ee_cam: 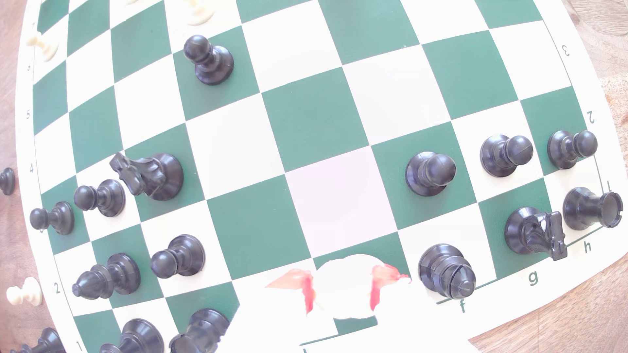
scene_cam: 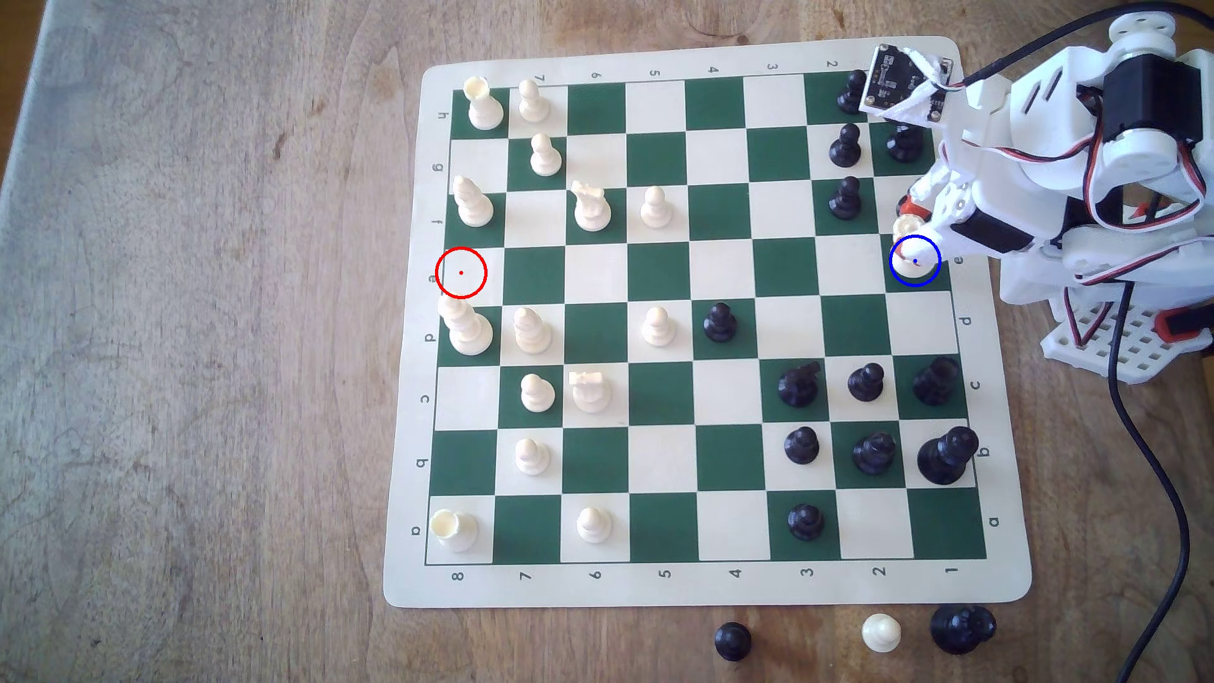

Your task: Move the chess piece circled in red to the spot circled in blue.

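Observation:
The chess piece (scene_cam: 914, 253), cream-white, stands on the spot circled in blue (scene_cam: 939, 284), a dark green square at the board's edge on the exterior view's right. My gripper (scene_cam: 910, 226) reaches down from the white arm and is shut on the piece's upper part. In the wrist view the piece's pale top (ee_cam: 346, 288) sits between my two red-tipped fingers (ee_cam: 306, 288), which press against it on both sides, with the green square (ee_cam: 390, 251) beneath. The red ring (scene_cam: 461, 272) marks a bare cream square at the left side of the board.
A black piece (ee_cam: 447, 271) stands on the neighbouring square close to one finger, and black pawns (scene_cam: 845, 197) stand nearby. Several captured pieces (scene_cam: 880, 632) lie off the board along its near edge. A black cable (scene_cam: 1143, 446) trails beside the arm's base.

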Motion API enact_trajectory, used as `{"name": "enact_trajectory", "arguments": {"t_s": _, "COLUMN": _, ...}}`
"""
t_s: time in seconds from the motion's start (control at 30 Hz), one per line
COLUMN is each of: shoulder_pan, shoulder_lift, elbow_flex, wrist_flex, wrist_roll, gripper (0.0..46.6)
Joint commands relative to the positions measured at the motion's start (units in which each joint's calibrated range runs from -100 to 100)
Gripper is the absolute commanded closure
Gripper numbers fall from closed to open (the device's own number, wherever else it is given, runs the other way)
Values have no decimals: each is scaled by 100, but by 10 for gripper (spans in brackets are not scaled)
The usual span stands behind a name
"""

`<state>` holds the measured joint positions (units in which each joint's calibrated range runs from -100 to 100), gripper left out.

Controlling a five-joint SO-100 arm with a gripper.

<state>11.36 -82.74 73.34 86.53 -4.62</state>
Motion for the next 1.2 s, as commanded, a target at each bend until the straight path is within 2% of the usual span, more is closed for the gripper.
{"name": "enact_trajectory", "arguments": {"t_s": 0.0, "shoulder_pan": 10, "shoulder_lift": 142, "elbow_flex": -18, "wrist_flex": -111, "wrist_roll": 59, "gripper": 464}}
{"name": "enact_trajectory", "arguments": {"t_s": 0.73, "shoulder_pan": 104, "shoulder_lift": 260, "elbow_flex": 354, "wrist_flex": -390, "wrist_roll": 88, "gripper": 464}}
{"name": "enact_trajectory", "arguments": {"t_s": 0.9, "shoulder_pan": 128, "shoulder_lift": 260, "elbow_flex": 345, "wrist_flex": -365, "wrist_roll": 112, "gripper": 439}}
{"name": "enact_trajectory", "arguments": {"t_s": 1.17, "shoulder_pan": 182, "shoulder_lift": 286, "elbow_flex": 109, "wrist_flex": -54, "wrist_roll": 215, "gripper": 427}}
